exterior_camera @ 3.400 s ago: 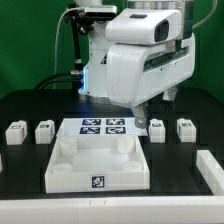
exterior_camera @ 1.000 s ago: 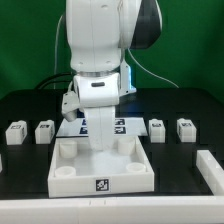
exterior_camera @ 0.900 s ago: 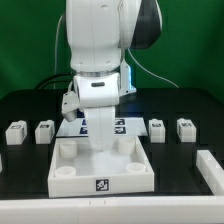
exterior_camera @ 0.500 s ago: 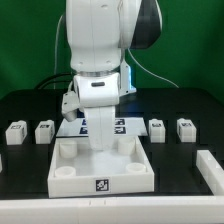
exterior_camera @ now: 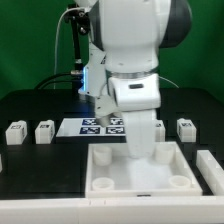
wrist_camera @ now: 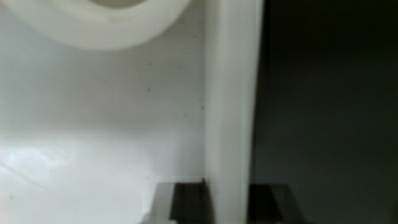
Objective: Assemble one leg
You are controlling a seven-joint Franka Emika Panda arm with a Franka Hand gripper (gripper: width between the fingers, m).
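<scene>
My gripper reaches down onto the back wall of the large flat white piece with raised corner sockets. In the wrist view the two dark fingers stand on either side of that piece's thin wall, shut on it. Its flat inner face and one round socket show beside the wall. Two legs stand at the exterior view's left and one leg at its right. A fourth leg is mostly hidden behind the arm.
The marker board lies behind the large piece, partly covered by the arm. A white block stands at the exterior view's right edge, close to the large piece. Cables hang at the back.
The large white piece has moved to the exterior view's right and nearer the front, with my gripper on its wall. The arm has swung the same way. The legs have not moved.
</scene>
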